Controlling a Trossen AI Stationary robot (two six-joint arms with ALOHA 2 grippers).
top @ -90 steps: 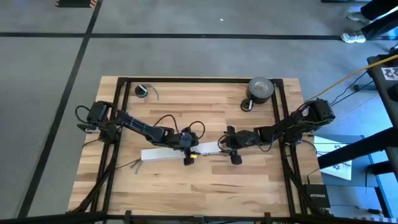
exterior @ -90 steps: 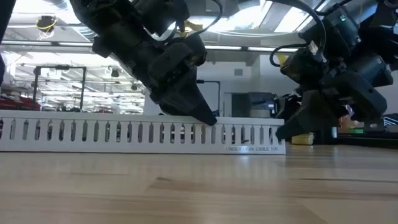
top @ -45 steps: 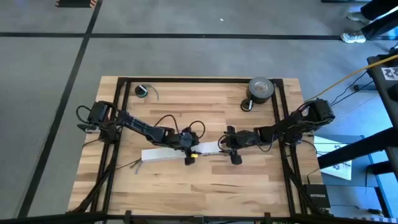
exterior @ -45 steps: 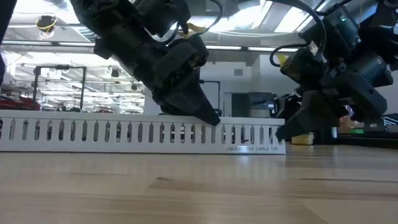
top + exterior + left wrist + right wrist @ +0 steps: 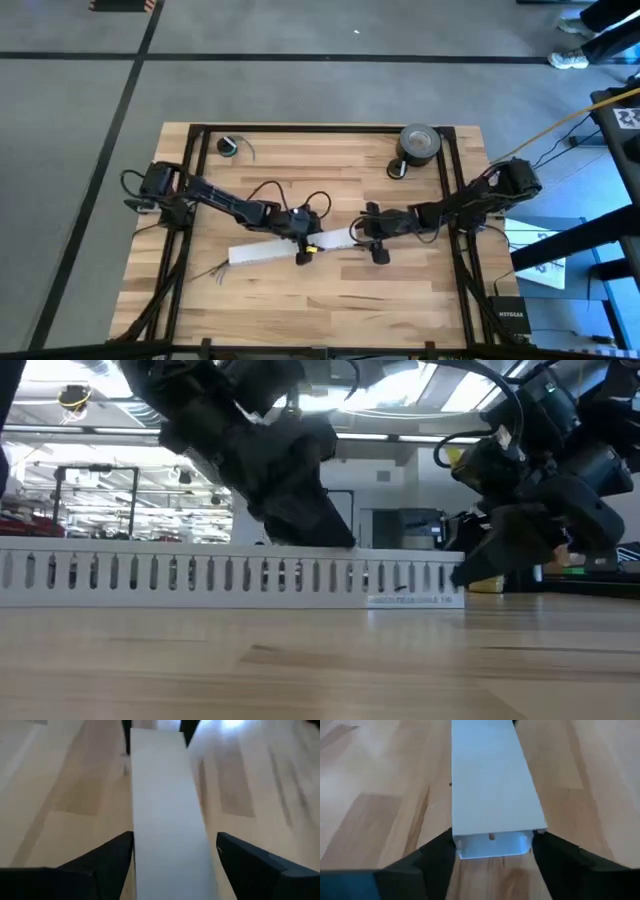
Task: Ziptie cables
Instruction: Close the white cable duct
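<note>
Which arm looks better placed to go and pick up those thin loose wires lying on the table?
Probably left. The wires lie off the white strip's left end, on the left arm's side. The left end effector is open over the strip mid-length, while the right end effector holds the far end.

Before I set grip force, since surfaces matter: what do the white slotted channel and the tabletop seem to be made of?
The white slotted channel looks like matte moulded plastic: uniform white, thin walls, evenly cut slots, printed lettering. The tabletop looks like light wood planks, smooth with a slight sheen: visible grain and plank seams.
</note>
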